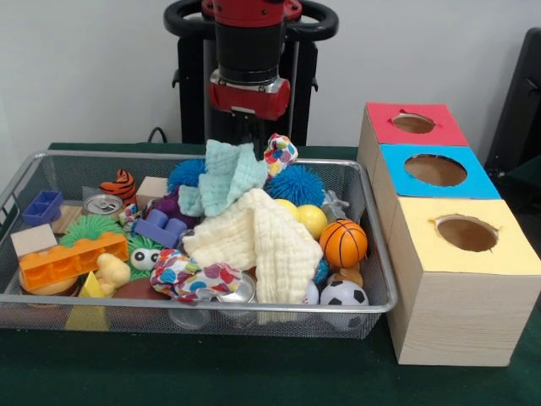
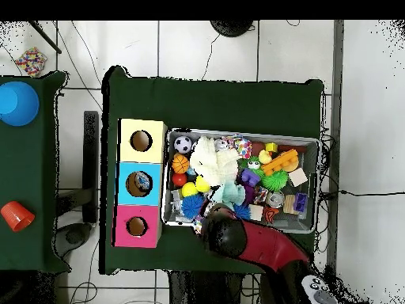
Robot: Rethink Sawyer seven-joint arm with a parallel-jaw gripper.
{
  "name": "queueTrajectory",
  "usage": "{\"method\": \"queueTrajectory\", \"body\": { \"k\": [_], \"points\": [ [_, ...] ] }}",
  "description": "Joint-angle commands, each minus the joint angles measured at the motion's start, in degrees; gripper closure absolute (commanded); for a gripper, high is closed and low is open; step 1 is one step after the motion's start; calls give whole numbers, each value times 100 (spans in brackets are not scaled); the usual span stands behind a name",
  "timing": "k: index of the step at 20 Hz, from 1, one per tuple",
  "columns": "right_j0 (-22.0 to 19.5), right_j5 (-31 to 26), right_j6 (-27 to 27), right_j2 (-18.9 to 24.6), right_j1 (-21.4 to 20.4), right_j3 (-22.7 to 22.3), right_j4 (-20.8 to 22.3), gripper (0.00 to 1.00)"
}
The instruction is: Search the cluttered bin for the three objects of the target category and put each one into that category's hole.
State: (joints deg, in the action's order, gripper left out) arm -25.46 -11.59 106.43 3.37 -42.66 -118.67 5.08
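The wide silver wire-mesh bin (image 1: 376,254) of toys and cloths sits on the green table beside three boxes, below the red-and-black arm's gripper (image 1: 239,135), whose opening cannot be told.

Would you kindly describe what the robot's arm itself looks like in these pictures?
The arm is a thick cylinder, black in the middle with red bands above and below; the lower red collar carries a small pale marking. From overhead it shows as a red link ending in a black rounded head.

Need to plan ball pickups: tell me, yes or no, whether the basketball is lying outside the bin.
No. The basketball lies inside the bin, near its corner beside the yellow-topped box.
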Motion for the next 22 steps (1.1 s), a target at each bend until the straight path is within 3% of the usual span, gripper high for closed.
{"method": "queueTrajectory", "body": {
  "k": [1, 19, 22],
  "points": [
    [103, 134, 588, -248, 56, 716, 118, 100],
    [194, -100, 96, -475, 5, 1196, 602, 100],
    [321, 101, 224, -548, 103, 1081, 715, 100]
  ]
}}
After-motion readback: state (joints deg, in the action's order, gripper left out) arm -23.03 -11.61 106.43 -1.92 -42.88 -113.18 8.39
